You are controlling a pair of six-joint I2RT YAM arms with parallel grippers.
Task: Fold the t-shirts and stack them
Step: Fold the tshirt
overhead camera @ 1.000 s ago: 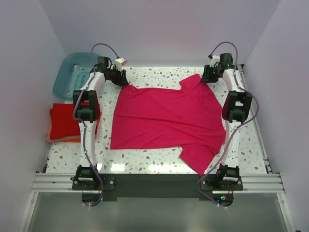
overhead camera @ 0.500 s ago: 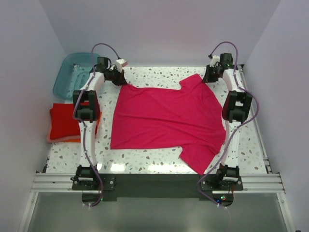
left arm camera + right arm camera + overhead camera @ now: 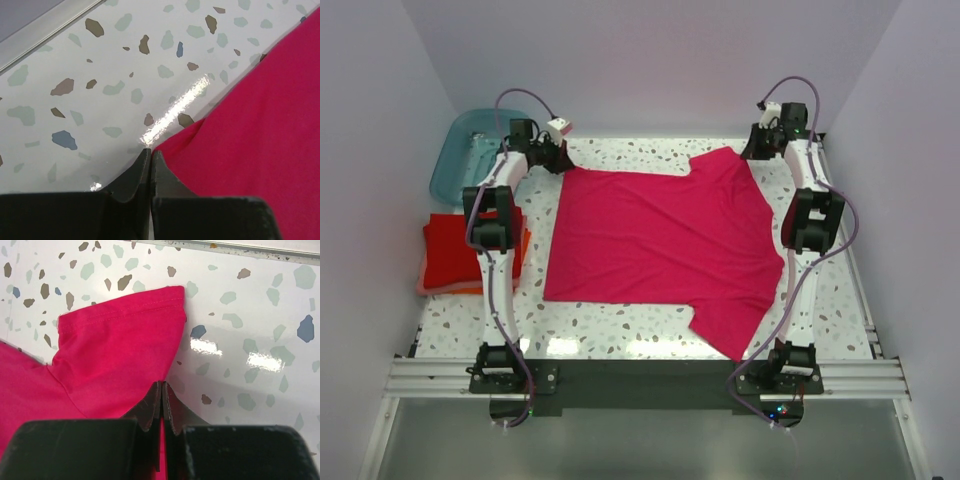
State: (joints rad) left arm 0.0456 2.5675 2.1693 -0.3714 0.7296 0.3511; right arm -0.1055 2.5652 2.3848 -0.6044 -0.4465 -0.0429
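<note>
While crossed by the left arm [image 3: 492, 215], folded stack [image 3: 445, 250] hidden along its right side; layer count hard to tell, red over orange.
Counted: one surface [image 3: 620, 330], one magenta t-shirt [image 3: 660, 240] spread flat at its middle, one folded stack at the left edge, one teal tub [image 3: 455, 160] far left, two pincers. Left pincer [image 3: 151, 156] closed tight at the shirt's far-left corner, cloth tip meeting the fingertips; right pincer [image 3: 162, 387] clamped on the far-right sleeve edge, magenta showing between the fingers.
</note>
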